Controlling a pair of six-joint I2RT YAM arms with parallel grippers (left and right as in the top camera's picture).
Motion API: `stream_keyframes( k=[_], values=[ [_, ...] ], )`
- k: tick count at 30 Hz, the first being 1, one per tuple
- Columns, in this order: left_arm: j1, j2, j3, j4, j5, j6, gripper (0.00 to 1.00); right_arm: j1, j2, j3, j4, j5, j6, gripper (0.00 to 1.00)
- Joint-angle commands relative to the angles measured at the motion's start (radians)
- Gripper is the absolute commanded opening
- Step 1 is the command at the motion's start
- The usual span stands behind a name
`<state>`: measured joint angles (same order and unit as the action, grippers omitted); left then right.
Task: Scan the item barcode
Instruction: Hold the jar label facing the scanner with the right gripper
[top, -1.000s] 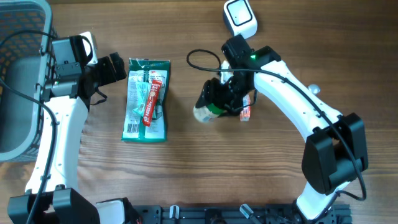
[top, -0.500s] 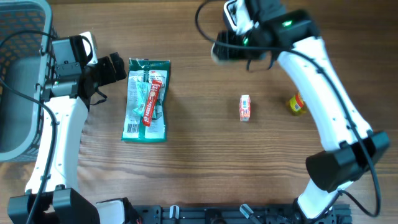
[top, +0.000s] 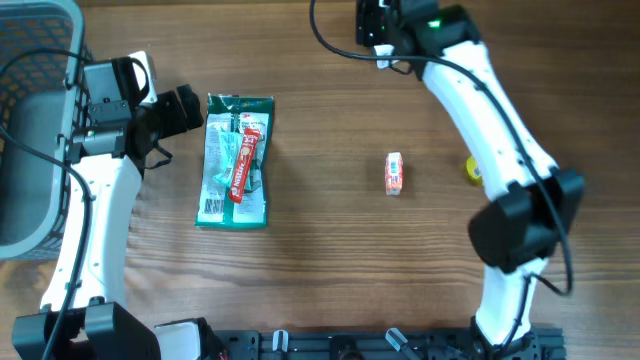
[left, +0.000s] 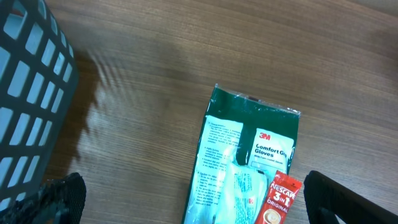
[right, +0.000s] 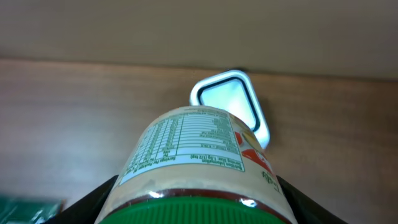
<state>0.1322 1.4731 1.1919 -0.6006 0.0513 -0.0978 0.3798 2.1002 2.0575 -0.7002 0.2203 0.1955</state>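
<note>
A jar with a green lid and a nutrition label fills the right wrist view, and my right gripper is shut on it, one dark finger on each side. Just beyond the jar lies the white scanner with its dark window. Overhead, my right gripper reaches to the table's far edge, where the arm hides most of the jar and the scanner. My left gripper stands open above and just left of the far end of a green glove pack, touching nothing.
A red coffee sachet lies on the glove pack. A small orange-and-white packet sits mid-table, and a yellow item shows beside the right arm. A grey basket stands at the left edge.
My right arm has lifted the jar from the middle of the table and carried it to the scanner at the far edge. The left arm has stayed still.
</note>
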Motion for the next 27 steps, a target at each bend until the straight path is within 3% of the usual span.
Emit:
stream_keyframes(
  k=[1, 8, 16, 27],
  values=[
    [0.004, -0.014, 0.014, 0.002, 0.008, 0.016, 1.0, -0.013, 0.099, 0.011, 0.115, 0.101, -0.016, 0.17],
    [0.004, -0.014, 0.014, 0.002, 0.008, 0.016, 1.0, -0.072, 0.237, 0.01, 0.341, 0.1, -0.042, 0.11],
    [0.004, -0.014, 0.014, 0.002, 0.008, 0.016, 1.0, -0.122, 0.288, 0.01, 0.524, -0.117, -0.288, 0.05],
    [0.004, -0.014, 0.014, 0.002, 0.008, 0.016, 1.0, -0.126, 0.378, 0.01, 0.649, -0.12, -0.244, 0.04]
  ],
)
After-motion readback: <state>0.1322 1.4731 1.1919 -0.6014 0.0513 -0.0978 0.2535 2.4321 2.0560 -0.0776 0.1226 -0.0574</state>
